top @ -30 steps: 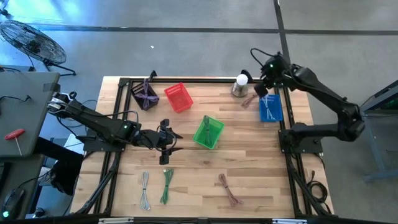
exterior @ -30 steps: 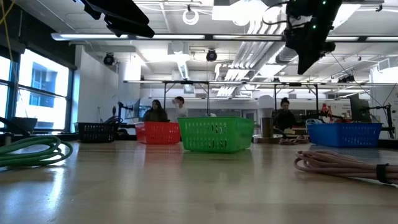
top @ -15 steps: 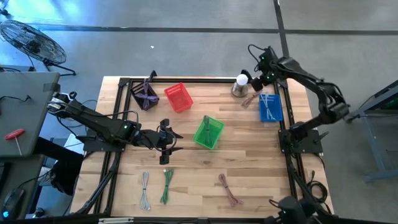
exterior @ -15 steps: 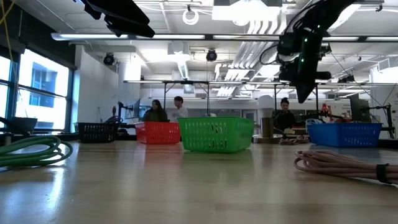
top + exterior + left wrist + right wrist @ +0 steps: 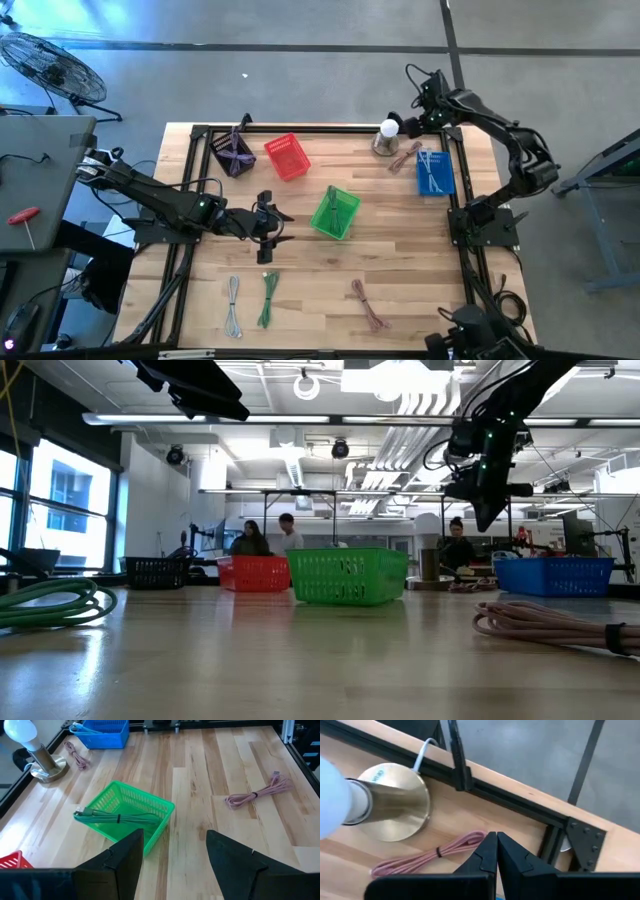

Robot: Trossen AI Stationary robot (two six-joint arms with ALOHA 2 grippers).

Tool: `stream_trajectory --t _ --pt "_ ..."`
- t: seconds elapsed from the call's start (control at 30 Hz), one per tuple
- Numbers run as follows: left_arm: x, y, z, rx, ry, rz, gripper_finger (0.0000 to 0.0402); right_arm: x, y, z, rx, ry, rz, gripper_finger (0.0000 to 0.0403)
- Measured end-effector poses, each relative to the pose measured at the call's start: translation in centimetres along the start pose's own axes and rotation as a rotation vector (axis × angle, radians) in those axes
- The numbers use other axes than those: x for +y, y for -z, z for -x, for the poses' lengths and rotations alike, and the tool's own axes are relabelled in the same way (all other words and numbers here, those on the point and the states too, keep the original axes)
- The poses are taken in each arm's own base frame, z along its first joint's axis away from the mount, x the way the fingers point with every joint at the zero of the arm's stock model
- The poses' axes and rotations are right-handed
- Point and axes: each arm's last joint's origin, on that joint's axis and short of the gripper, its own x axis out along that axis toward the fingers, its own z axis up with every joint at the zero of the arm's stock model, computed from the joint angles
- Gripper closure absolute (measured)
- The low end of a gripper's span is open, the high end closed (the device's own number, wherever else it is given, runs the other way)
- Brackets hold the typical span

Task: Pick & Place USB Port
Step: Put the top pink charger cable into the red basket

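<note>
A coiled pink USB cable (image 5: 405,157) lies flat on the table's far right part, between the lamp (image 5: 387,134) and the blue basket (image 5: 433,172). My right gripper (image 5: 412,124) hangs shut just above that cable (image 5: 427,856), well clear of the table in the low view (image 5: 487,520); its fingertips (image 5: 496,842) touch nothing. My left gripper (image 5: 283,229) waits open at the table's middle, pointing at the green basket (image 5: 127,817), which holds a green cable (image 5: 117,818).
A red basket (image 5: 287,157) and a black basket with a purple cable (image 5: 232,152) stand along the far edge. Grey (image 5: 233,303), green (image 5: 267,298) and pink (image 5: 370,305) cables lie near the near edge. The lamp's brass base (image 5: 395,810) stands close to my right gripper.
My right gripper has moved from above the blue basket toward the table's far edge and the lamp, and has come down lower over the pink cable. Its arm has drawn its elbow slightly in. The fingers have stayed shut.
</note>
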Motion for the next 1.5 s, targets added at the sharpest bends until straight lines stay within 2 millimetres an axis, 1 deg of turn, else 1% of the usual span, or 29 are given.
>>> stream_trajectory --t 0.3,0.4,0.6,0.8,1.03,1.43,1.5 --pt "0.0 0.0 0.0 0.000 -0.002 0.004 0.0190 0.1 -0.1 0.0 -0.003 -0.021 -0.140 0.0403" --pt "0.0 0.0 0.0 0.000 -0.002 0.012 0.0190 0.0 -0.3 -0.4 -0.005 -0.037 -0.201 0.0403" --pt "0.0 0.0 0.0 0.002 -0.001 0.025 0.0190 0.3 -0.3 -3.1 0.085 -0.057 -0.225 0.0403" --pt "0.0 0.1 0.0 0.014 0.017 0.022 0.0190 0.8 -0.3 -5.1 0.133 -0.078 -0.230 0.0403" --pt "0.0 0.4 0.0 0.038 0.013 0.012 0.0190 0.7 -0.4 -5.4 0.130 -0.043 -0.233 0.0403" --pt "0.0 0.5 0.0 0.047 0.011 0.023 0.0190 0.7 0.1 -5.4 0.181 -0.034 -0.218 0.0403" --pt "0.0 0.5 0.0 0.054 0.010 0.032 0.0190 0.6 0.3 -5.4 0.197 -0.009 -0.213 0.0403"
